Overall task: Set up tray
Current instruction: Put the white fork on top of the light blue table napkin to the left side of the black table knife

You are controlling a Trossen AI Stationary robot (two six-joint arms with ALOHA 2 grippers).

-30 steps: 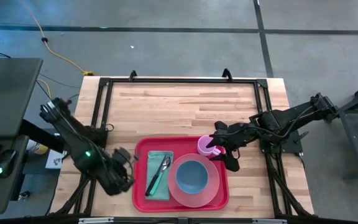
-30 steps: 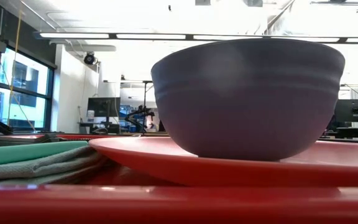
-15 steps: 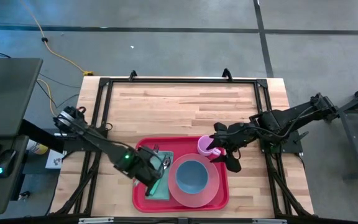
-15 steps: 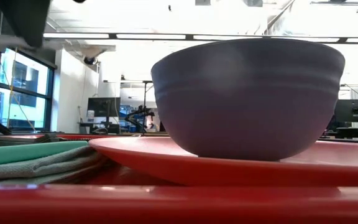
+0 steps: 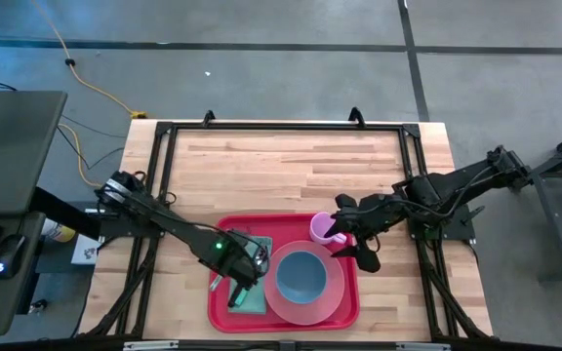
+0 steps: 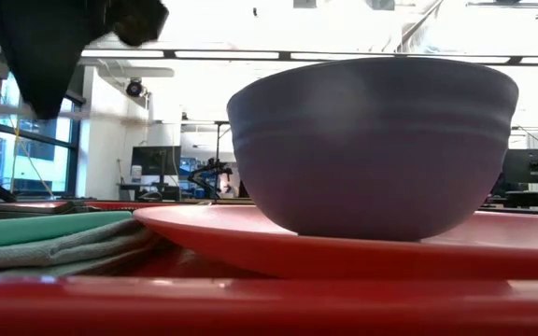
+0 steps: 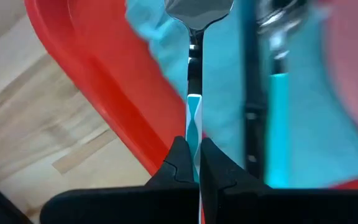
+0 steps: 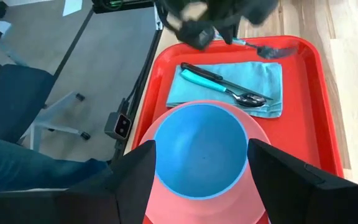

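Since a moment ago, we see our left gripper has swung in from the table's edge and now hangs over the teal napkin in the red tray, fingers pinched shut on a fork handle. That tray sits near the table's front edge. Our right gripper waits beside the pink cup, fingers spread wide, holding nothing.

Right wrist view. Blue bowl on pink plate, framed by the right gripper's parted fingers. Beyond, red tray carrying teal napkin with spoon; left gripper holds what appears a fork.
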